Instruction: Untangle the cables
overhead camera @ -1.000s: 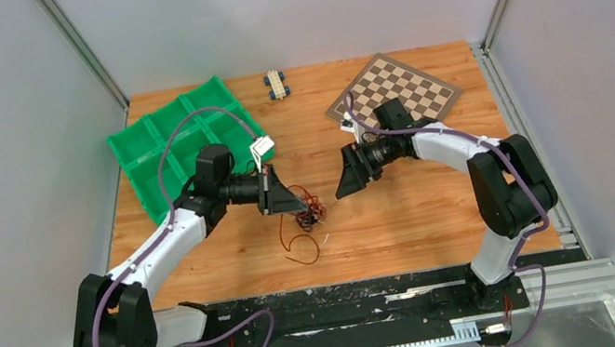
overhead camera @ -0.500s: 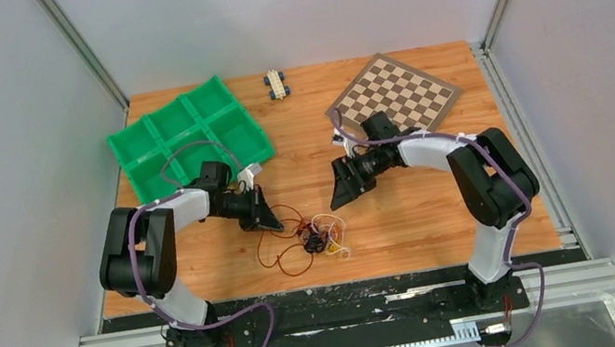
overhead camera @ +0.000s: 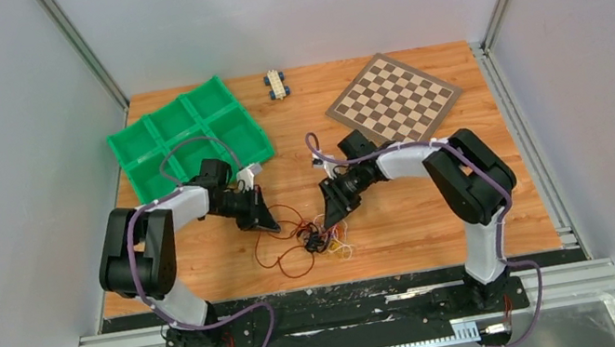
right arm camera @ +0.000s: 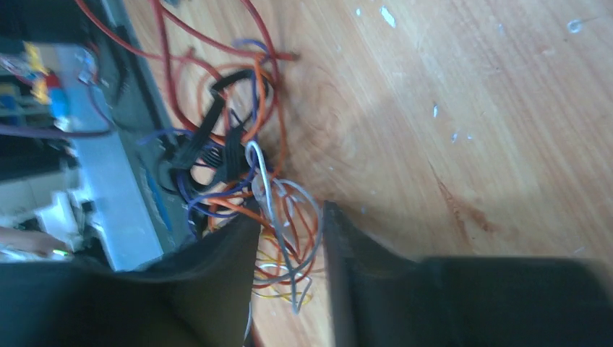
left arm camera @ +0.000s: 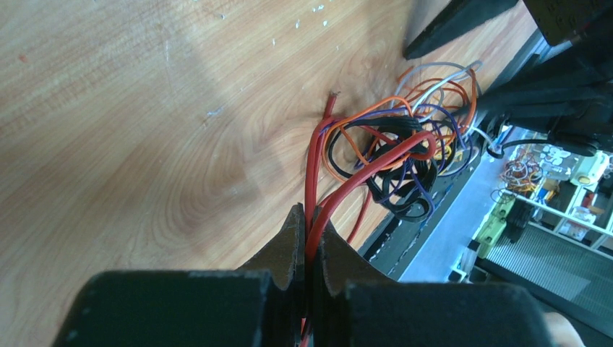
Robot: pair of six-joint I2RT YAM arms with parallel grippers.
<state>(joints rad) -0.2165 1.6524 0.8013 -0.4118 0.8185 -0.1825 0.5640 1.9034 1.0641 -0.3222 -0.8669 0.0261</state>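
Wooden table (overhead camera: 405, 214) holds green compartment tray (overhead camera: 133, 165), tangled cables (overhead camera: 315, 240)

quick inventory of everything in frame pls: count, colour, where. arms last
cables: several in one tangle, exact count unclear; red, orange, black, white, yellow, purple; near middle of the table, between the grippers
red cable: one; red; runs from the tangle into the left gripper
tray: one; green, with compartments; far left
chessboard: one; brown and cream; far right
toy block: one; white and blue; far edge, middle
table: one; wood; under everything
left gripper: one; black; shut on red cable
right gripper: one; black; open, astride white and orange strands
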